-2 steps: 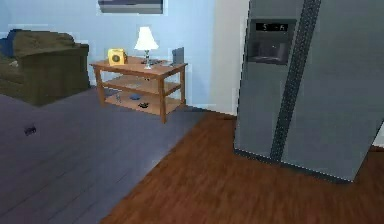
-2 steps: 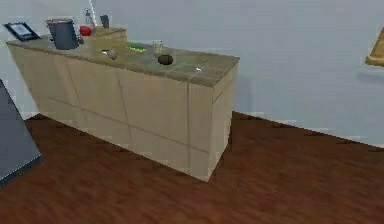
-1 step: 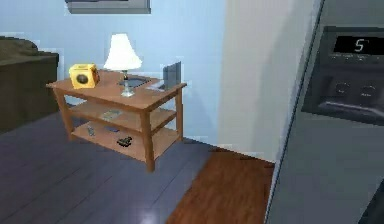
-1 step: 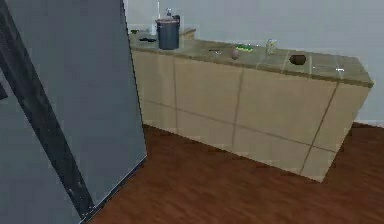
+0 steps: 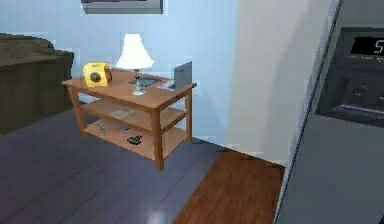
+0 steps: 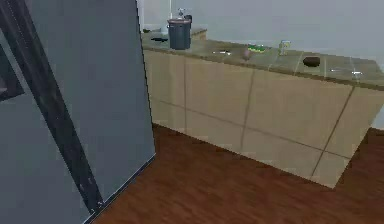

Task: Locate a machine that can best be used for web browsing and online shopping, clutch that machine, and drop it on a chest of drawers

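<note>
Laptop [image 5: 181,75], one, a thin grey upright panel, sits at the right end of one three-tier wooden side table [image 5: 108,90], near one white-shaded lamp [image 5: 134,52] and one rounded yellow object [image 5: 96,73]. End effector state: cannot tell.

- Wall picture [image 5: 121,4]: cut off by top edge.
- Sofa [image 5: 25,75]: cut off by left edge.
- Dark blob [image 5: 134,140], front edge of the table [image 5: 120,93] bottom shelf: too small to name.
- Green blob [image 6: 257,49] and dark blob [image 6: 312,61] on the countertop [image 6: 300,72]: too small to name.
</note>
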